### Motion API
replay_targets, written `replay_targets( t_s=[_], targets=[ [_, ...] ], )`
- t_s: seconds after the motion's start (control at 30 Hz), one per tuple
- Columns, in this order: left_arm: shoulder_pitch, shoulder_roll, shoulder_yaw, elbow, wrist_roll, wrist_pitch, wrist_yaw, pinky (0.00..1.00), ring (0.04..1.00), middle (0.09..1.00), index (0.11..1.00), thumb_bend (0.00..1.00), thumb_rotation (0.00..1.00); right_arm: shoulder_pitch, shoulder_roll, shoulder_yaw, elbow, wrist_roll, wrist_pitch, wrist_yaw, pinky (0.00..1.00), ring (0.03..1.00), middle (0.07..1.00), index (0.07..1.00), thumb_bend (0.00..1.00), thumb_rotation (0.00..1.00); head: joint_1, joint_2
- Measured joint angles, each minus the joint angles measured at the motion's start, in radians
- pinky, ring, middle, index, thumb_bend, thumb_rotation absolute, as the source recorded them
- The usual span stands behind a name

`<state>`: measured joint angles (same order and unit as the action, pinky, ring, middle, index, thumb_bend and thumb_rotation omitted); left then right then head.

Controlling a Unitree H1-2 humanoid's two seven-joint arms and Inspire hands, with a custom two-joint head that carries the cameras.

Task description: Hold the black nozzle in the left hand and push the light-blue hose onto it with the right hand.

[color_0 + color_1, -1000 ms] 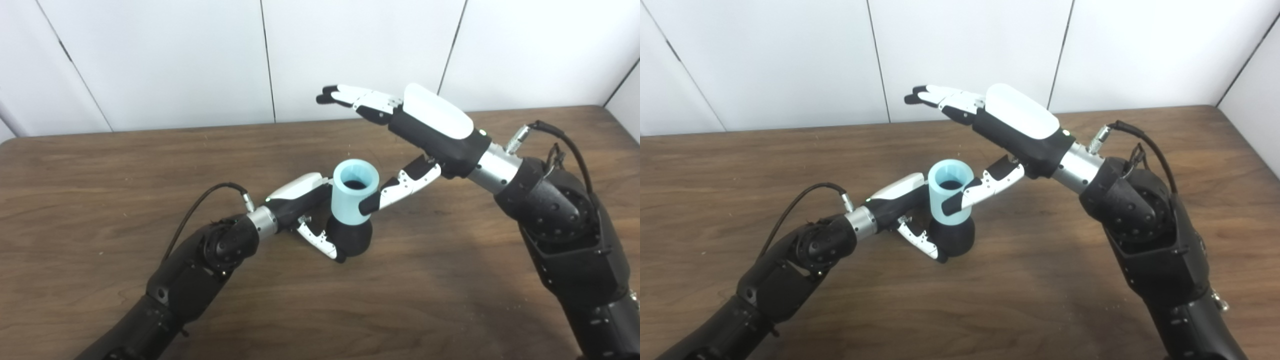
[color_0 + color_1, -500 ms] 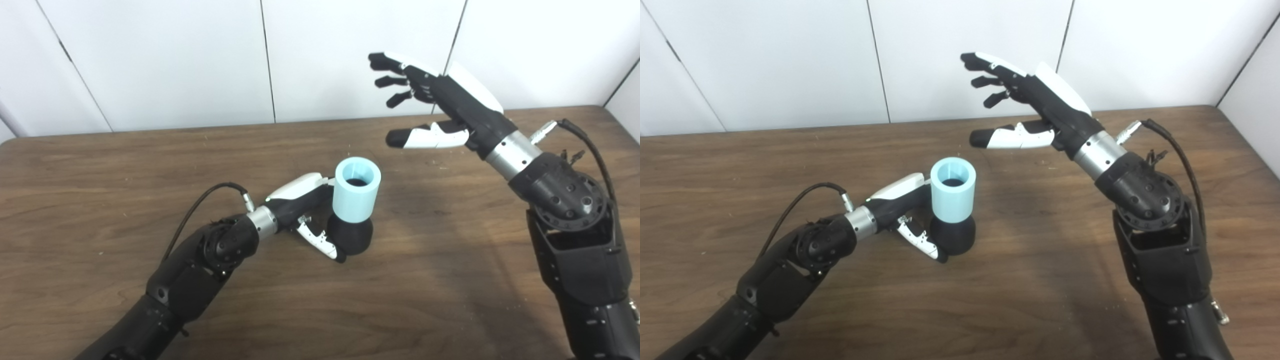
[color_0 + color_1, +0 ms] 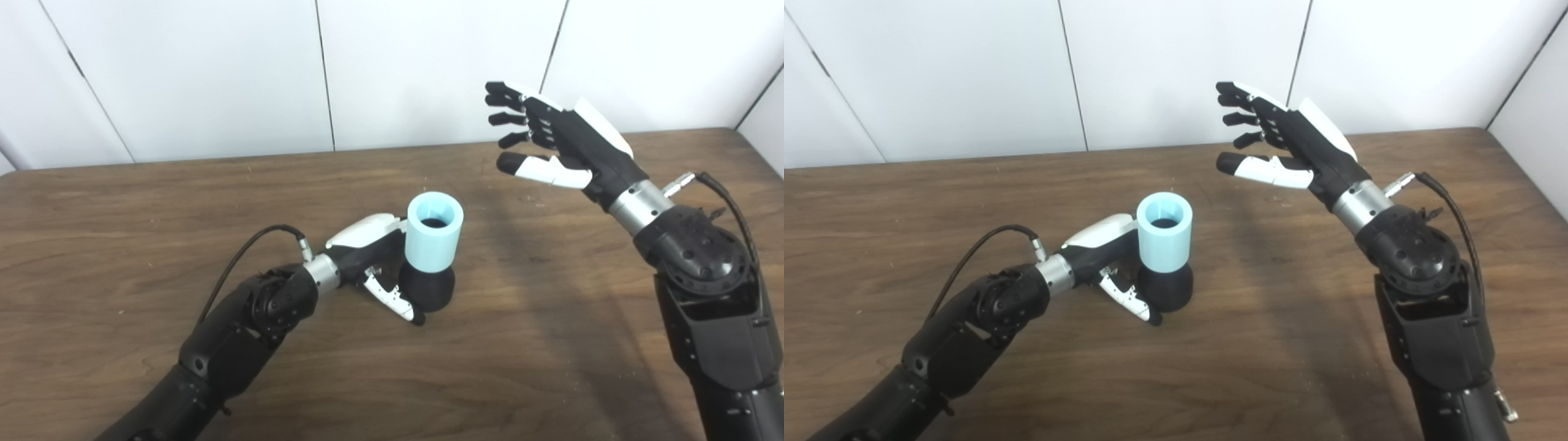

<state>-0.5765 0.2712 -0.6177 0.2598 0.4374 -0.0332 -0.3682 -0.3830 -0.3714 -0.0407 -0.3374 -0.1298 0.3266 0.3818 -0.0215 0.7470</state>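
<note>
Since a second ago the right hand (image 3: pixel 566 144) has been taken off the hose (image 3: pixel 432 239) and drawn back and to the right, so that it now hangs well apart from it, fingers spread wide and nothing held. The left hand (image 3: pixel 373 251) has been opened but remains beside the nozzle (image 3: pixel 427 288), its thumb curled in front of the black base (the fingers behind are hidden). The hose is seated upright on the nozzle, which rests on the bench (image 3: pixel 122 208) near the middle, and the push looks largely done, though how deep the seating goes cannot be told from above. Trouble could be caused from here if the left hand is pulled away carelessly: the stack is tall over a rounded base and could be tipped by a dragging thumb. A shallow fit could also let the hose be knocked askew should the right hand be brought back off-centre. The bench is dark wood grain, bare apart from the arms and their cables. Behind it, white wall panels (image 3: pixel 214 73) with dark seams are seen, meeting a side wall at the far right corner.
</note>
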Motion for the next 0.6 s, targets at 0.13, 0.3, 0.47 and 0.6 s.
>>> replay_targets(
  t_s=[0.13, 0.3, 0.47, 0.6],
  targets=[
    [0.012, 0.001, 0.017, -0.022, 0.006, 0.023, -0.003, 1.00, 1.000, 1.000, 1.000, 1.00, 0.23, 0.006, 0.001, 0.000, 0.017, 0.002, 0.000, -0.010, 0.69, 0.832, 0.891, 0.914, 0.61, 0.67, 0.000, 0.000],
    [0.045, 0.008, 0.081, -0.041, -0.017, 0.028, -0.007, 1.00, 1.000, 0.999, 0.942, 0.90, 0.19, 0.042, 0.039, -0.033, 0.020, 0.028, 0.078, -0.065, 0.62, 0.793, 0.868, 0.880, 0.55, 0.61, 0.003, -0.003],
    [0.107, 0.008, 0.188, -0.050, -0.058, 0.019, 0.030, 0.96, 0.978, 0.974, 0.929, 0.84, 0.17, 0.081, 0.079, -0.036, 0.020, 0.043, 0.116, -0.102, 0.59, 0.769, 0.858, 0.873, 0.55, 0.60, 0.005, -0.006],
    [0.140, 0.013, 0.257, -0.052, -0.085, 0.012, 0.057, 0.94, 0.978, 0.977, 0.945, 0.83, 0.13, 0.091, 0.079, -0.028, 0.020, 0.041, 0.116, -0.110, 0.58, 0.762, 0.854, 0.875, 0.54, 0.59, 0.005, -0.006]
  ],
)
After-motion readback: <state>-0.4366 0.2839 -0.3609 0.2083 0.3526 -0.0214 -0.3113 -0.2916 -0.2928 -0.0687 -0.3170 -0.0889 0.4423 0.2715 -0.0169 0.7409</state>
